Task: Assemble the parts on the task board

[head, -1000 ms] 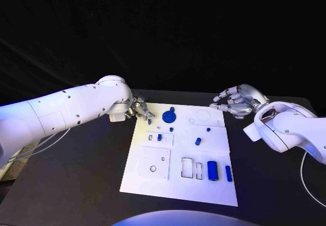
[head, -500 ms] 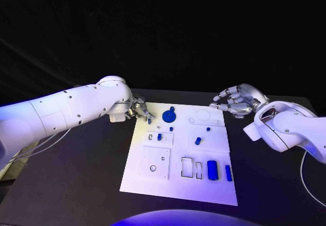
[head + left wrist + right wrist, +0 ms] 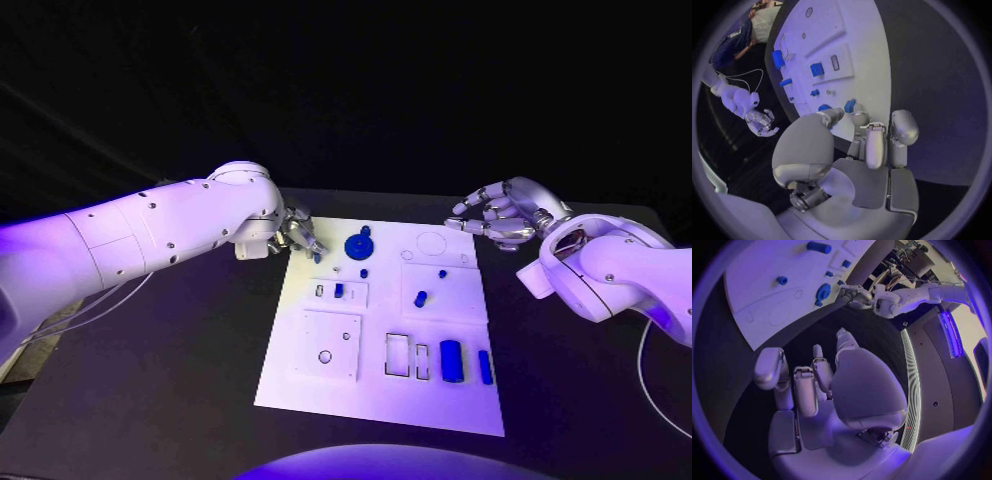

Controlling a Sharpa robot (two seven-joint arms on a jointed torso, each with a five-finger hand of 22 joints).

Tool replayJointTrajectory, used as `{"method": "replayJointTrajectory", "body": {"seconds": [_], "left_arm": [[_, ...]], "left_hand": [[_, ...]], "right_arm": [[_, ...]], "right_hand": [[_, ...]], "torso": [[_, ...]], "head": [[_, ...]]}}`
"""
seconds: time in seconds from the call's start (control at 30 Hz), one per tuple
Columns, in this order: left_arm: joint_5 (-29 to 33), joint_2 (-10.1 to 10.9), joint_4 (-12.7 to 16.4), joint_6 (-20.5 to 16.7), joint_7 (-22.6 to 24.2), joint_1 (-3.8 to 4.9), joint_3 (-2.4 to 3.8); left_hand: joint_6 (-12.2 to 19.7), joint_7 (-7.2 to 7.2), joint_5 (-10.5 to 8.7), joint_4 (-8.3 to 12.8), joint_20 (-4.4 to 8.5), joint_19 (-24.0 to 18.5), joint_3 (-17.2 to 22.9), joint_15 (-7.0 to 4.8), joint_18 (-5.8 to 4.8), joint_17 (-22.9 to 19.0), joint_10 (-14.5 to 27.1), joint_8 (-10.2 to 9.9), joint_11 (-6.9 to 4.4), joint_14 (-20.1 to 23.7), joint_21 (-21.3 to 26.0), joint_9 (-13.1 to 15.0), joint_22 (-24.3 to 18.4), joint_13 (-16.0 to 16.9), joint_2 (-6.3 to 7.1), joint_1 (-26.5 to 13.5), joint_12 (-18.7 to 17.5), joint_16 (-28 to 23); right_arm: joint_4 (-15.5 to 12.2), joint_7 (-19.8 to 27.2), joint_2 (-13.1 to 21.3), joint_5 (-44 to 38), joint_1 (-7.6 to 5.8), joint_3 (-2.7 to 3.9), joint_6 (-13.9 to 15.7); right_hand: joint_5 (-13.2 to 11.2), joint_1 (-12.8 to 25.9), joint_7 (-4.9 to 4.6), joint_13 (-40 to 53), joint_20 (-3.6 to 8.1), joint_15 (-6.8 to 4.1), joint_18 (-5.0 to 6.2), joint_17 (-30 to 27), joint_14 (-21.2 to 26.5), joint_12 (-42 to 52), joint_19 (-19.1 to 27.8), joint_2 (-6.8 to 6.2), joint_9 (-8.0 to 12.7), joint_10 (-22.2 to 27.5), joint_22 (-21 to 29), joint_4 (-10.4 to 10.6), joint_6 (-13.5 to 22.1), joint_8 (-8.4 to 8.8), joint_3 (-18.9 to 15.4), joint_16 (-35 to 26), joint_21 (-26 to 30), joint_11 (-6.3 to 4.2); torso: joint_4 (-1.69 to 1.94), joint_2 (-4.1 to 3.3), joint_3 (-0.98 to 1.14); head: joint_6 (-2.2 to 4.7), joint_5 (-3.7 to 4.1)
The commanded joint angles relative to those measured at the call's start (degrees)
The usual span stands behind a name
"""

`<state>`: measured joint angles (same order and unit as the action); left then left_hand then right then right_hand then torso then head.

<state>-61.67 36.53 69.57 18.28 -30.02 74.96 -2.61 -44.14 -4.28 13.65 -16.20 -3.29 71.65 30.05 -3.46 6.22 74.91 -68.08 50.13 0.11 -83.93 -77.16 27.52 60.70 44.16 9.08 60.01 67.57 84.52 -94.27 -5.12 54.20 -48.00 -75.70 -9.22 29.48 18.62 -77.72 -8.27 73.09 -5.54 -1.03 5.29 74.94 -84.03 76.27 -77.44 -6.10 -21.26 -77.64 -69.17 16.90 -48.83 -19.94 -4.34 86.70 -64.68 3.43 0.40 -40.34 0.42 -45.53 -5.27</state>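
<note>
- The task board (image 3: 378,375) is lying in the middle of the black table (image 3: 159,400), with the small blue parts scattered over it: a round flat disc (image 3: 359,246) at the far left, a small peg (image 3: 420,298) near the middle, and a long block (image 3: 451,361) with a thin bar (image 3: 485,367) beside it at the near right.
- The parts are looking like small, rigid, light plastic pieces; I judge them hard and somewhat slippery, unlikely to break but easy to flick away, so a fingertip pinch across opposite sides would suit them best.
- The left hand (image 3: 300,235) is hovering at the board's far left edge, just beside the disc, with its fingers curled down toward a small blue piece (image 3: 849,105) at their tips.
- Whether those fingertips (image 3: 834,114) are actually pinching that piece or only touching it, I cannot tell.
- The right hand (image 3: 498,217) is hanging off the board's far right corner, well apart from every part, its fingers loosely bent and separated, holding nothing.
- The right wrist view is showing its palm facing the board's far end, empty.
</note>
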Motion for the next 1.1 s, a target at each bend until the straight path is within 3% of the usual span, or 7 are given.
{"method": "replayJointTrajectory", "body": {"seconds": [0.03,0.4,0.5,0.63,0.7,0.87,1.1], "left_arm": [[0.61,-0.19,0.01,0.72,0.26,-0.04,0.00],[1.53,-0.19,0.00,0.26,0.37,-0.08,-0.04],[1.90,-0.15,0.06,-0.17,0.44,-0.08,-0.05],[2.68,-0.09,0.14,-0.76,0.55,-0.10,-0.06],[3.06,0.00,0.30,-1.04,0.61,-0.13,-0.07],[4.31,0.76,1.42,-2.26,0.80,-0.30,0.01],[6.79,3.57,5.35,-5.10,1.14,-0.42,0.20]], "left_hand": [[-0.28,-0.11,0.36,0.08,0.07,-0.45,-0.37,0.32,-0.17,1.20,0.40,-0.23,0.13,-2.42,0.30,-0.07,-0.02,-0.01,-0.06,0.67,0.18,-0.19],[-0.35,0.08,0.33,0.48,0.12,-0.49,-0.37,0.19,-0.16,1.21,0.49,-0.01,-0.04,-2.42,0.33,-0.13,0.02,-0.28,-1.07,4.12,0.29,-0.17],[-0.40,0.26,0.39,1.00,0.18,-0.46,0.05,0.06,-0.17,1.27,0.39,0.25,-0.19,-2.44,0.31,-0.06,0.10,-0.24,-1.92,6.09,0.41,-0.14],[0.48,0.47,0.39,4.58,0.38,-0.43,4.62,-0.25,-0.17,1.35,0.38,0.70,-0.49,-2.51,0.24,0.15,0.26,-0.47,-3.84,11.92,0.31,-0.10],[0.86,0.12,0.23,6.05,0.39,-0.41,8.29,-0.01,-0.20,1.41,0.28,1.40,-0.22,-2.56,0.13,0.53,0.42,-0.76,-3.46,12.72,0.20,-0.07],[0.99,0.09,0.26,7.49,0.37,-0.37,12.30,0.03,-0.20,1.76,-0.24,2.41,-0.21,-2.71,-0.02,1.02,0.62,-0.65,-2.57,12.01,0.44,0.10],[0.81,0.20,0.26,8.61,0.46,0.13,15.31,-0.08,-0.32,2.23,-0.98,3.22,-0.33,-2.92,-0.46,1.37,1.37,-0.31,-1.95,10.66,0.81,0.33]], "right_arm": [[-0.05,0.33,-0.05,-0.24,0.04,0.00,-0.20],[0.02,0.31,-0.15,-0.24,0.04,0.00,-0.25],[0.04,0.32,-0.17,-0.24,0.04,0.00,-0.26],[0.04,0.32,-0.19,-0.24,0.04,0.00,-0.27],[0.04,0.32,-0.19,-0.24,0.04,0.00,-0.28],[0.01,0.33,-0.15,-0.24,0.04,0.00,-0.30],[-0.03,0.34,-0.03,-0.24,0.04,0.00,-0.32]], "right_hand": [[-0.01,0.30,0.00,-0.04,0.08,0.45,0.62,4.05,-3.62,-0.19,0.38,-0.01,0.05,0.38,0.07,-0.10,0.29,-0.33,-0.30,-0.28,0.27,0.13],[0.00,0.32,0.01,0.01,0.08,0.44,0.62,3.99,-3.61,-0.14,0.36,0.11,0.06,0.34,0.05,-0.12,0.29,-0.38,-0.30,-0.30,0.27,0.12],[0.00,0.32,0.01,0.01,0.08,0.44,0.62,3.99,-3.61,-0.14,0.36,0.11,0.06,0.34,0.05,-0.12,0.29,-0.38,-0.30,-0.30,0.27,0.12],[0.01,0.31,0.02,0.08,0.08,0.44,0.61,4.07,-3.63,-0.08,0.35,0.17,0.07,0.28,0.04,-0.13,0.29,-0.41,-0.29,-0.28,0.27,0.12],[0.01,0.31,0.02,0.08,0.08,0.44,0.61,4.07,-3.63,-0.08,0.35,0.17,0.07,0.28,0.04,-0.13,0.29,-0.41,-0.29,-0.28,0.27,0.12],[0.01,0.31,0.02,0.08,0.08,0.44,0.61,4.07,-3.63,-0.08,0.35,0.17,0.07,0.28,0.04,-0.13,0.29,-0.41,-0.29,-0.28,0.27,0.12],[0.01,0.31,0.02,0.08,0.08,0.44,0.61,4.07,-3.63,-0.08,0.35,0.17,0.07,0.28,0.04,-0.13,0.29,-0.41,-0.29,-0.28,0.27,0.12]], "torso": [[0.00,-0.06,0.02],[0.00,0.01,0.03],[-0.03,0.01,0.01],[-0.01,-0.01,0.01],[-0.02,-0.01,0.01],[0.00,-0.01,0.00],[0.04,0.06,0.05]], "head": [[-0.04,0.02],[-0.20,-0.02],[-0.19,-0.05],[-0.17,-0.08],[-0.18,-0.10],[-0.19,-0.13],[-0.27,-0.25]]}}
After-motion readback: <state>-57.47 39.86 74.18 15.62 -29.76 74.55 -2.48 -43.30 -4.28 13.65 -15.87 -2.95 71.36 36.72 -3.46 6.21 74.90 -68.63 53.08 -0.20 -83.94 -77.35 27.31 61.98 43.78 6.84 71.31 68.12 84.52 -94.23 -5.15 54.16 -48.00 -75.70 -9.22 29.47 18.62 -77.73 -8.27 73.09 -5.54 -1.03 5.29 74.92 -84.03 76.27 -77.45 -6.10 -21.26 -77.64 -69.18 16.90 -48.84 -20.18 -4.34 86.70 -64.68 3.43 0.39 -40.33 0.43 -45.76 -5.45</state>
